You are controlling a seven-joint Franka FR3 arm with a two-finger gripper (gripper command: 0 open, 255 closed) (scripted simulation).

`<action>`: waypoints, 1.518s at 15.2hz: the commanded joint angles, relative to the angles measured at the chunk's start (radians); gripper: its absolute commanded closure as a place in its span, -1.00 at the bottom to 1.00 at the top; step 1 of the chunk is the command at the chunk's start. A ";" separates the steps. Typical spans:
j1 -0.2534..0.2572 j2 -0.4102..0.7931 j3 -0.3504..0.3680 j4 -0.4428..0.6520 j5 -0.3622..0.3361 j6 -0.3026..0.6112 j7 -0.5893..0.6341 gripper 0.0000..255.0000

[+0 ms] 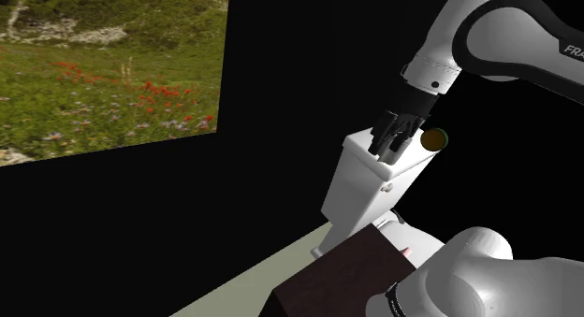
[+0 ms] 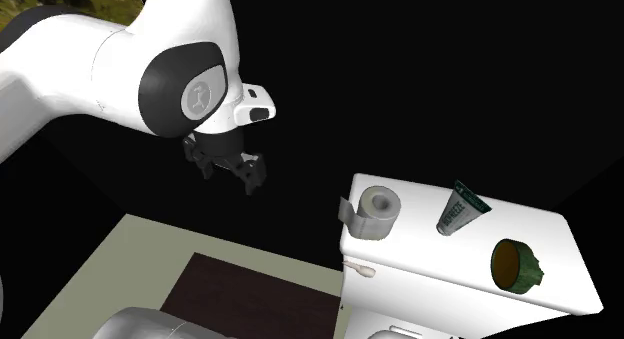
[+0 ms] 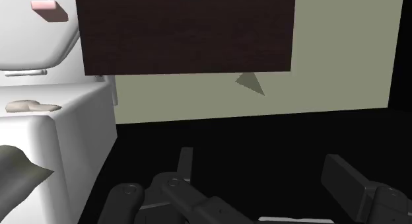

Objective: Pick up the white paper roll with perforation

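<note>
A pale grey paper roll (image 2: pixel 377 211) rests on the white toilet tank lid (image 2: pixel 440 262), near the lid's left end in the second exterior view. Its core hole shows, and a loose sheet hangs off the lid's edge. My black gripper (image 2: pixel 232 174) hovers to the left of the roll in that view, well apart from it, over the dark stand and floor. In the shoulder view my gripper (image 1: pixel 393 147) hangs just above the tank (image 1: pixel 360 189). In the wrist view my gripper (image 3: pixel 264 166) is open, with nothing between its fingers.
A dark green tube (image 2: pixel 460 209) and a round green-brown item (image 2: pixel 513 264) also lie on the lid, right of the roll. The dark brown stand (image 3: pixel 185 31) sits on pale green floor (image 3: pixel 317 77). A black area surrounds the toilet.
</note>
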 commanded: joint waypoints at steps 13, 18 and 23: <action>-0.152 0.167 -0.173 0.025 -0.160 0.182 -0.057 -1.00; -0.206 0.255 -0.246 0.065 -0.206 0.254 -0.076 -1.00; -0.253 0.351 -0.321 0.121 -0.236 0.321 -0.095 -1.00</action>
